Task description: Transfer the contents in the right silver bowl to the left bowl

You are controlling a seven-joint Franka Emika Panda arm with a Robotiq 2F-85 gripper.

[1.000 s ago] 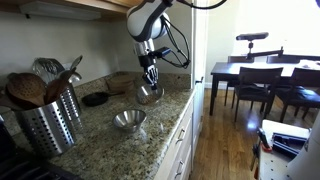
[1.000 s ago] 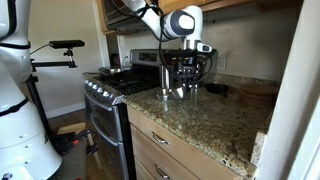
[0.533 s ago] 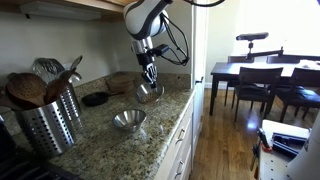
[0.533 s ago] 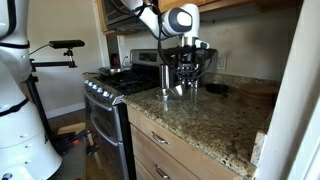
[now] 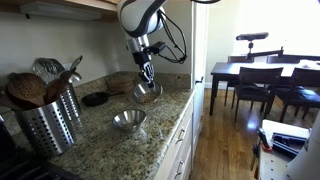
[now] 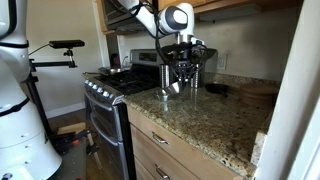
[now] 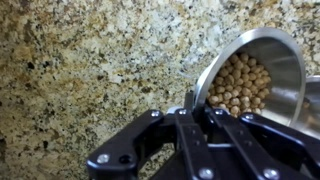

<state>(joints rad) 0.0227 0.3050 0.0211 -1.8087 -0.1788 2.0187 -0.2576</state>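
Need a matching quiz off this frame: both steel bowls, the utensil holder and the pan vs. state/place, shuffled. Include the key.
Things:
1. right silver bowl
2. left bowl
3. perforated utensil holder
4. pan

States/places:
A. stuffed with wooden spoons
B. black, lying toward the rear of the counter
C. clamped at the rim by the gripper, chickpeas inside
D. sitting free on the counter, near its front edge

Pairs: 1-C, 2-D, 3-A, 4-B

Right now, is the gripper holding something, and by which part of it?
Yes. The gripper is shut on the right silver bowl, pinching its thin rim at one edge. The bowl has chickpeas inside.
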